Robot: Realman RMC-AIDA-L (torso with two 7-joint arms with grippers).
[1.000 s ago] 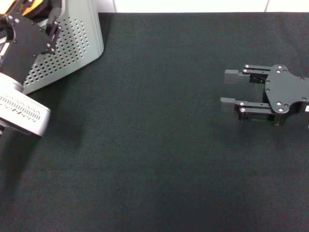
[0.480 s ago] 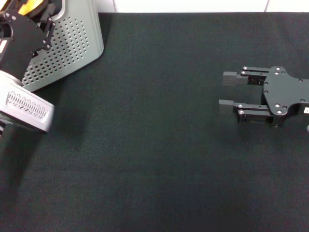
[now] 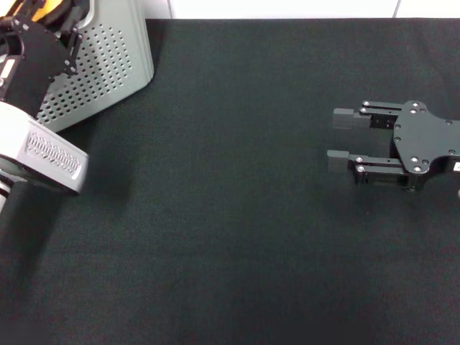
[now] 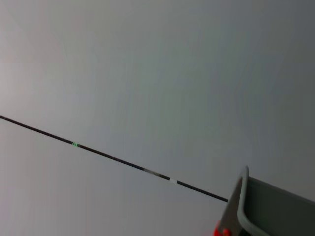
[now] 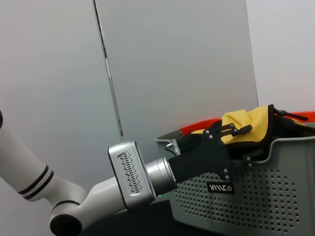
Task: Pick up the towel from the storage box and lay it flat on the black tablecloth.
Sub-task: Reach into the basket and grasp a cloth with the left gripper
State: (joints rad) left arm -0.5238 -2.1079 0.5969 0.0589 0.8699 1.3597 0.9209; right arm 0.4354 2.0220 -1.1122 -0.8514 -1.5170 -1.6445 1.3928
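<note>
The towel is in the storage box point(image 3: 108, 65), the yellow-orange item point(image 5: 246, 125) heaped at the rim. That box sits at the far left corner of the black tablecloth point(image 3: 237, 215) covering the table, perforated side facing the robot. Left claw point(image 5: 224, 140) is at the box's near rim, reaching in beside the yellow-orange item; fingers are part open. Right claw point(image 3: 343, 138) rests low over the cloth on the right, well apart from the box, jaws spread, holding nothing. Step in hand looks like the reach/grasp inside the box, i.e. early in the task; nothing laid out yet. Next move probably needs the left claw to find the yellow-orange cloth, pinch it, lift clear of the rim, then carry it over the open middle of the cloth to spread.
</note>
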